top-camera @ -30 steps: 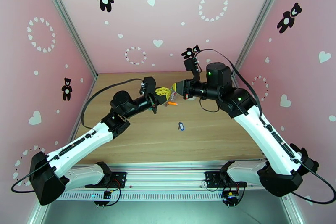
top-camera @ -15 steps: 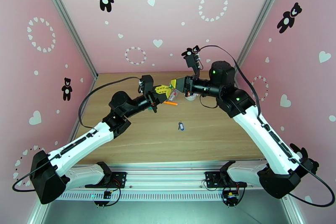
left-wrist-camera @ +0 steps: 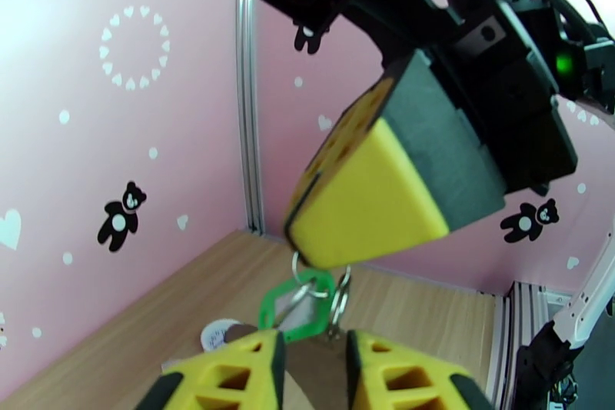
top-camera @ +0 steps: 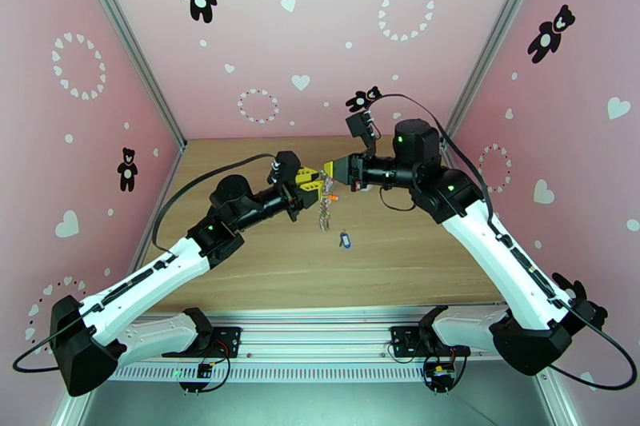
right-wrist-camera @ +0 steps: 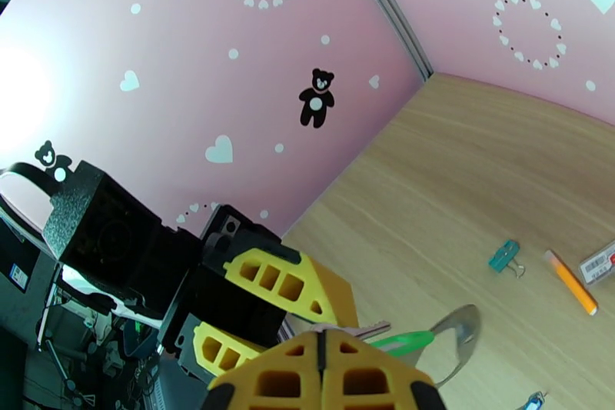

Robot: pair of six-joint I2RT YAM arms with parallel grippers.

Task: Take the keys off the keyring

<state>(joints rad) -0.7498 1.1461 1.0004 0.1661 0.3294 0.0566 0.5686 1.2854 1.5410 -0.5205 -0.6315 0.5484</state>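
The right tool (left-wrist-camera: 323, 250) is squeezed shut on the keyring (top-camera: 323, 210) and holds it up in the air above the worktop (top-camera: 416, 260). The keyring hangs down from its tip. The green key (left-wrist-camera: 296, 310) hangs on it, right under that tip. The left tool (left-wrist-camera: 312, 338) has its fingers apart just below the green key and grips nothing. The blue key (top-camera: 345, 240) lies on the worktop, off the keyring.

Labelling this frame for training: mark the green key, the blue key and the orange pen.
green key (left-wrist-camera: 296, 310), left wrist view, on its plastic head.
blue key (top-camera: 345, 240), top external view, on its blue head.
orange pen (right-wrist-camera: 570, 283), right wrist view, middle of the barrel.
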